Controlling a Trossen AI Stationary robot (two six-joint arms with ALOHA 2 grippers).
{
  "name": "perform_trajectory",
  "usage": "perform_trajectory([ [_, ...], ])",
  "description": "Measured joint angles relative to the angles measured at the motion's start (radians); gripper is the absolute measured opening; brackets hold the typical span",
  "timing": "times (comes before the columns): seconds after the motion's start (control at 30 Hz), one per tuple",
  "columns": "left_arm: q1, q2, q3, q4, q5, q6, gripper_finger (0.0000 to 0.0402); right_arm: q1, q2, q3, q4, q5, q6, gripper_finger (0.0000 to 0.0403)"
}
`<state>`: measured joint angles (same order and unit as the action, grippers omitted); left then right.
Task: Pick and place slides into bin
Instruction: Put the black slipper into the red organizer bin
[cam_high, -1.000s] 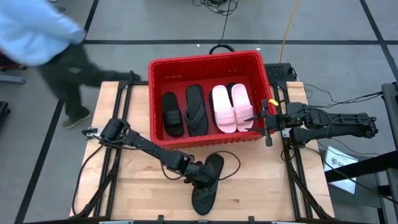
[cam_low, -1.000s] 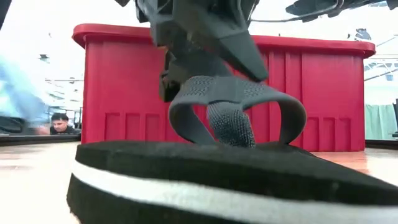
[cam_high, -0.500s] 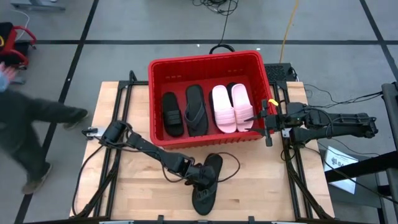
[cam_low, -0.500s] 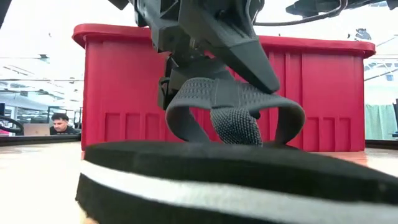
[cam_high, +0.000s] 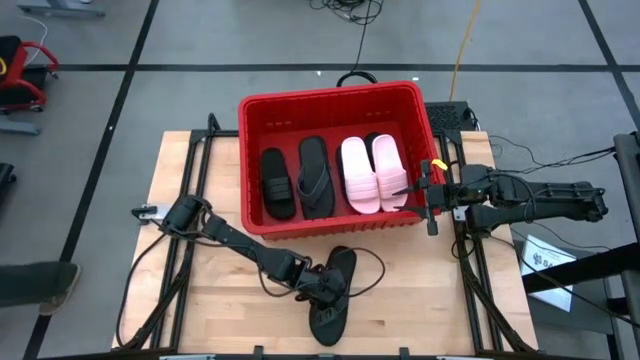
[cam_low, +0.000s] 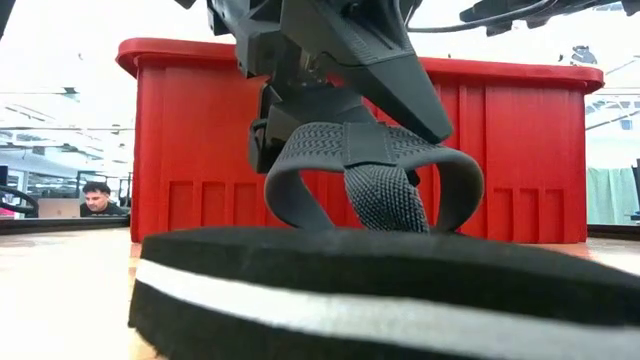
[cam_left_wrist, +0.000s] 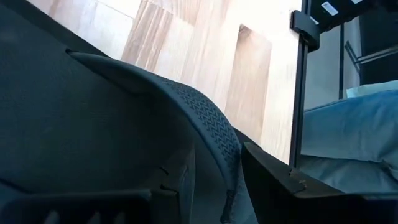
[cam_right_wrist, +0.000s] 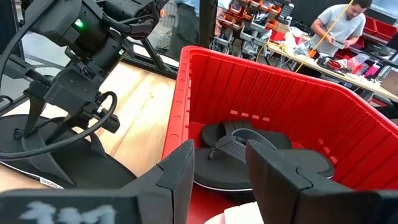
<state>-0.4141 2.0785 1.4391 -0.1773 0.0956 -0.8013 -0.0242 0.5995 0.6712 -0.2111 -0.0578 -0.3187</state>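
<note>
A black thong flip-flop (cam_high: 331, 318) with a white stripe in its sole (cam_low: 380, 300) lies flat on the wooden table, in front of the red bin (cam_high: 330, 93). My left gripper (cam_high: 325, 285) is open and slants down over it. Its fingers (cam_low: 400, 90) stand on either side of the grey thong strap (cam_low: 350, 150). In the bin lie a black wide-strap slide (cam_high: 278, 185), a black flip-flop (cam_high: 316, 178) and a pale pink pair (cam_high: 372, 173). My right gripper (cam_high: 430, 195) hangs open with nothing in it at the bin's right rim. My left gripper comes slanting down from the table's left, and the flip-flop's textured strap (cam_left_wrist: 205, 118) runs between its two fingers (cam_left_wrist: 280, 186). I cannot tell whether a finger touches the strap. The flip-flop rests with its sole flat on the table.
My left arm's black cable (cam_high: 372, 268) loops in the air over the flip-flop. Bare wood (cam_high: 210, 310) lies at the near left. The bin's wall (cam_low: 200, 150) rises just behind the flip-flop. A person (cam_low: 97, 198) sits in the room beyond, and another person (cam_right_wrist: 339, 25) stands at a bench.
A person who stood at the table's far left corner has walked away, almost out of the high view. In the low view the flip-flop's near sole edge has shifted a little to the right under my left gripper. Both grippers have kept their openings.
</note>
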Motion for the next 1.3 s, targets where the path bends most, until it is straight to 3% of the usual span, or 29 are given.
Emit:
perform_trajectory([
  [0.23, -0.002, 0.008, 0.0, 0.02, 0.006, -0.001, 0.0115, 0.0, 0.0, 0.0, 0.0, 0.0, 0.0, 0.0134],
  [0.53, -0.003, 0.024, -0.001, 0.036, 0.059, -0.05, 0.0008, 0.0, 0.0, 0.0, 0.0, 0.001, 0.0, 0.0134],
  [0.7, 0.003, 0.022, 0.0, 0.049, 0.074, -0.047, 0.0003, 0.0, 0.0, 0.0, -0.002, 0.002, 0.0, 0.0134],
  [0.93, 0.012, -0.003, 0.001, 0.078, 0.211, -0.047, 0.0002, 0.0, 0.0, 0.0, 0.005, 0.003, 0.0, 0.0134],
  [1.3, 0.012, -0.173, 0.0, 0.022, 0.236, -0.051, 0.0002, 0.0, 0.0, 0.0, 0.005, 0.004, 0.019, 0.0134],
])
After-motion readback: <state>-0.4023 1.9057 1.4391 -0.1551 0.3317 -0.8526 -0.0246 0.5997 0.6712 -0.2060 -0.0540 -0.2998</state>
